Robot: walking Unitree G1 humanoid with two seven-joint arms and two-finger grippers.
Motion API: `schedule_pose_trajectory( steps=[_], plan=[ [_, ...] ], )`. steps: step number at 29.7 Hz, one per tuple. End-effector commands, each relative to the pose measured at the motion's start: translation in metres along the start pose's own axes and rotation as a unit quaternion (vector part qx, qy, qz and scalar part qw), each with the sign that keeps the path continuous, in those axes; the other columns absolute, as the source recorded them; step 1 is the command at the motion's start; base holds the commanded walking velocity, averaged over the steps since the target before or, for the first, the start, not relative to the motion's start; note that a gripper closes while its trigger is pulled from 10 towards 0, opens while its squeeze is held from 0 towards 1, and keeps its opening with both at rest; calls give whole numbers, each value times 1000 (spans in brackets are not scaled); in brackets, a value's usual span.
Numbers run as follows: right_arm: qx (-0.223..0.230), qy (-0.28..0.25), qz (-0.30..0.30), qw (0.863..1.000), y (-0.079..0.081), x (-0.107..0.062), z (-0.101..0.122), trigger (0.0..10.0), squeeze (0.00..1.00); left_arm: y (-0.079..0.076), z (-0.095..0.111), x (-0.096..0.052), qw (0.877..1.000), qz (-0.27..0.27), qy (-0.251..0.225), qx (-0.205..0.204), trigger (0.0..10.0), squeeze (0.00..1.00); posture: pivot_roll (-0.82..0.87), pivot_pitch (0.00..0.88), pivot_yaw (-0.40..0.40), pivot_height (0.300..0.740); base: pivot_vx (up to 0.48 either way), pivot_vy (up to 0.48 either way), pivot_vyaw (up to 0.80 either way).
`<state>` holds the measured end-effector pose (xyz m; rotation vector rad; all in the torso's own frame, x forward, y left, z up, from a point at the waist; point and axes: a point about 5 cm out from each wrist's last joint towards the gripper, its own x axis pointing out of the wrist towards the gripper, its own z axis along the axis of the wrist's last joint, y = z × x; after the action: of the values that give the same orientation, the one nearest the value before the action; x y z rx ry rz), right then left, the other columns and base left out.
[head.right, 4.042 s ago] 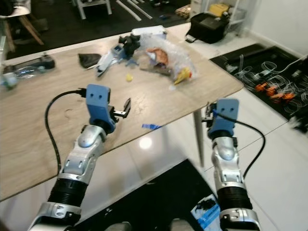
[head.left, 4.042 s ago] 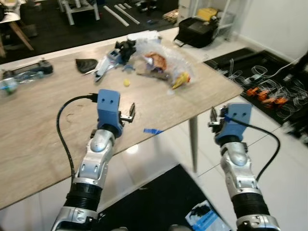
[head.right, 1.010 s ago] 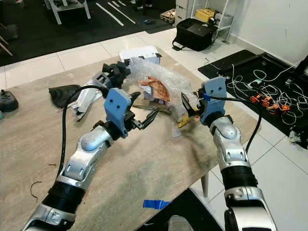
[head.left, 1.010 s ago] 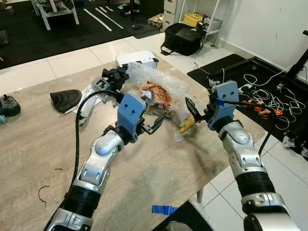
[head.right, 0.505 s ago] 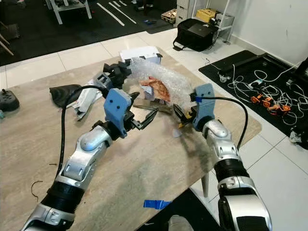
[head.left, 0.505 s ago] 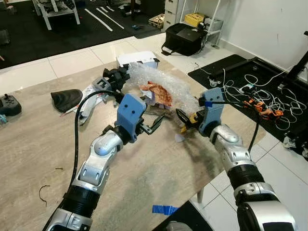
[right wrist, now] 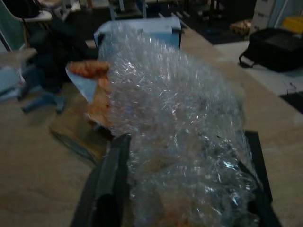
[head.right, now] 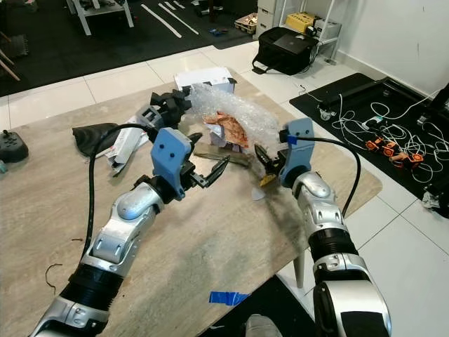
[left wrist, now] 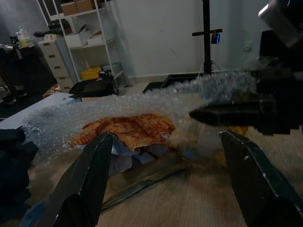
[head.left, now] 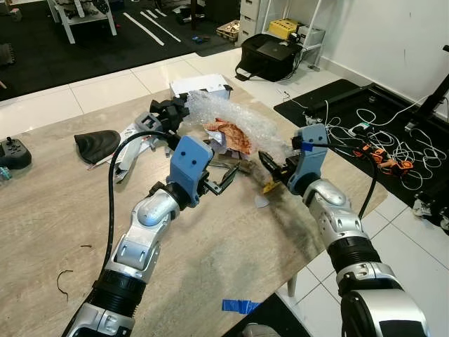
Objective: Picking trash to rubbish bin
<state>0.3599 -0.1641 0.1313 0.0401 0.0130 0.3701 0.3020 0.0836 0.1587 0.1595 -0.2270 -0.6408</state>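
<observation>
A heap of trash lies at the far right of the wooden table (head.left: 210, 260): clear bubble wrap (head.left: 235, 119) over an orange printed wrapper (head.left: 230, 133), with a yellow scrap (head.left: 269, 187) at its near edge. My right gripper (head.left: 271, 168) is open at the heap's right end, and the bubble wrap (right wrist: 180, 137) bulges between its two fingers (right wrist: 108, 189). My left gripper (head.left: 223, 180) is open just short of the heap's near side, fingers (left wrist: 87, 184) spread wide, touching nothing.
A white box (head.left: 200, 86) stands behind the heap. Black crumpled stuff (head.left: 165, 111), blue-white wrappers (head.left: 130, 151) and a dark cloth (head.left: 96, 144) lie to the left. The table edge runs close on the right; a black bag (head.left: 270, 60) and cables (head.left: 382, 133) are on the floor.
Over four seconds the view closed in on the table and both arms reached forward over it. In the last second my right gripper swung in to the bubble wrap; the left held still.
</observation>
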Motion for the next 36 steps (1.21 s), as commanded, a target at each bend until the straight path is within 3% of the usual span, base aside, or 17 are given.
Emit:
schedule_pose_trajectory(
  steps=[1,12,15,18,24,36],
  plan=[
    [3,-15,4,1000,3,1,5,0,0,0,-3,0,1000,2,9,2,10000,0,-99,0,-27,740,0,0,0],
    [7,-54,9,998,8,1,21,0,0,-2,-2,3,1000,4,4,-1,10000,0,-109,0,-31,740,0,0,0],
    [1,-80,16,997,10,2,36,0,0,0,-2,3,1000,8,2,-2,10000,0,-112,0,-32,740,0,0,0],
    [-3,-130,38,991,18,5,67,0,0,2,-1,4,1000,12,-1,-2,10000,0,-114,0,-35,740,0,0,0],
    [-5,-190,80,978,32,4,108,0,0,3,0,6,1000,16,-4,-2,10000,0,-115,0,-38,740,0,0,0],
    [42,-265,119,956,50,-3,160,0,0,8,0,6,1000,26,-6,-5,10000,0,-116,0,-38,740,0,0,0]
  ],
)
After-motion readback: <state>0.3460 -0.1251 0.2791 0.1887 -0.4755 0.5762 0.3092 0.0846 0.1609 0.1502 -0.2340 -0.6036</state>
